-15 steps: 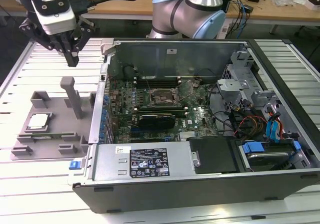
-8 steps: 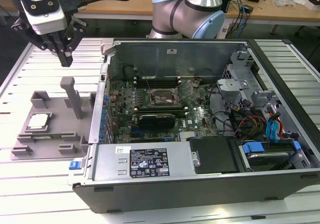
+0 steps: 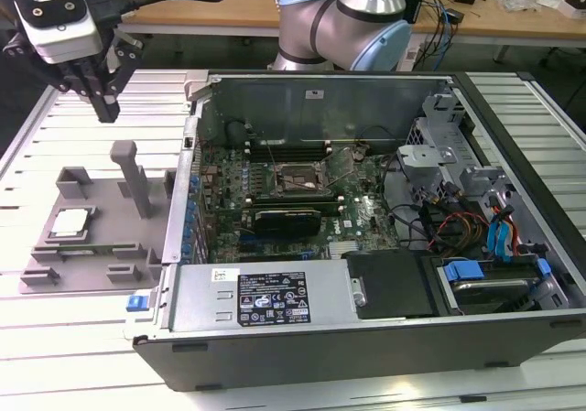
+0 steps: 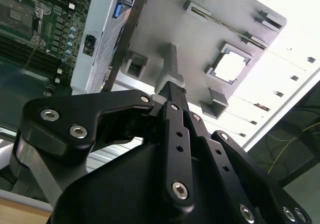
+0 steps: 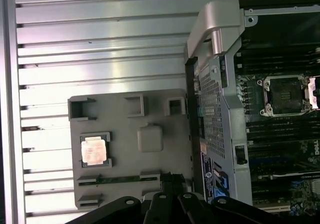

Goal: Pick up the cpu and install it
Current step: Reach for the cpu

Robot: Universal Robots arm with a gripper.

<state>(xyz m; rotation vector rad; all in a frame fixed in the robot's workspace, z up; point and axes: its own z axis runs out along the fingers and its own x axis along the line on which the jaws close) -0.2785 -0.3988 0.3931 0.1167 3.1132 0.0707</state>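
The cpu [image 3: 71,224] is a small silvery square chip lying flat in a recess of the grey plastic tray [image 3: 103,239] at the exterior view's left. Both wrist views show the cpu [image 4: 231,66] [image 5: 94,150] from above on the tray [image 4: 200,29] [image 5: 125,126]. My gripper [image 3: 107,109] hangs well above the table, behind the tray and apart from the chip, its fingers shut with nothing between them. The fingertips meet in both wrist views [image 4: 170,87] [image 5: 170,176]. The black square socket [image 3: 295,180] [image 5: 286,94] sits on the motherboard inside the open case.
The open computer case [image 3: 366,319] lies on the slatted metal table, right of the tray. A tall grey post [image 3: 130,175] rises from the tray. Cables and a drive bay [image 3: 485,237] fill the case's right end. The arm's base [image 3: 339,17] stands behind the case.
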